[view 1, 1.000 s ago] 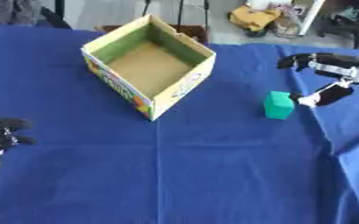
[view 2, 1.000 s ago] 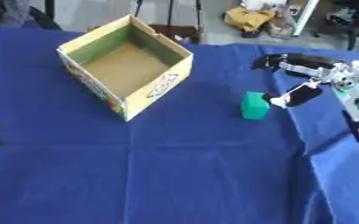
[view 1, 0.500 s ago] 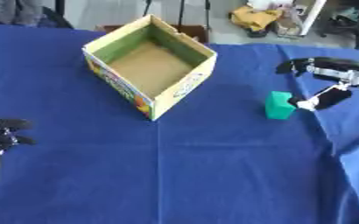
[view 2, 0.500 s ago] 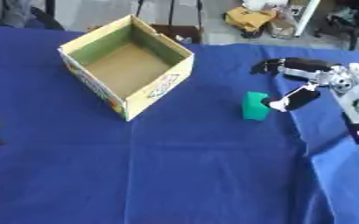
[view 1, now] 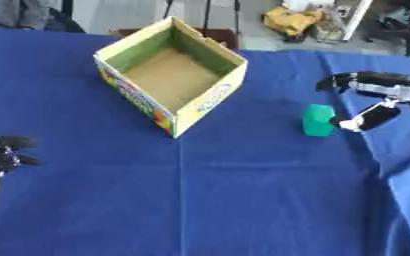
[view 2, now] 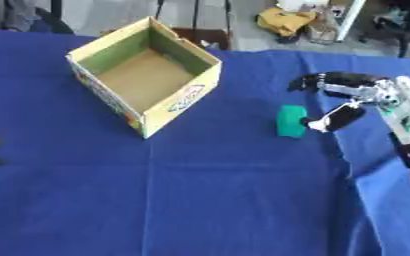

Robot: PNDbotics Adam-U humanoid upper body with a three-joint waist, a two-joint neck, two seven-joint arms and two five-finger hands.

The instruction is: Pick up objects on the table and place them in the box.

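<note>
Left robot hand (view 1: 0, 156), well left of the box (view 1: 170, 80): cut off by the picture's left edge, only dark fingers and part of the grey hand showing; barely a sliver in the right eye view. Right robot hand (view 2: 353, 97), right of the box: wrist and arm run off the right edge. Box's far outer walls hidden behind its rim. Print on the box's near side too blurred to read.

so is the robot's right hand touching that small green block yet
Yes. In the right eye view the right hand's thumb tip sits right at the small green block's right edge, with no clear gap visible.
</note>
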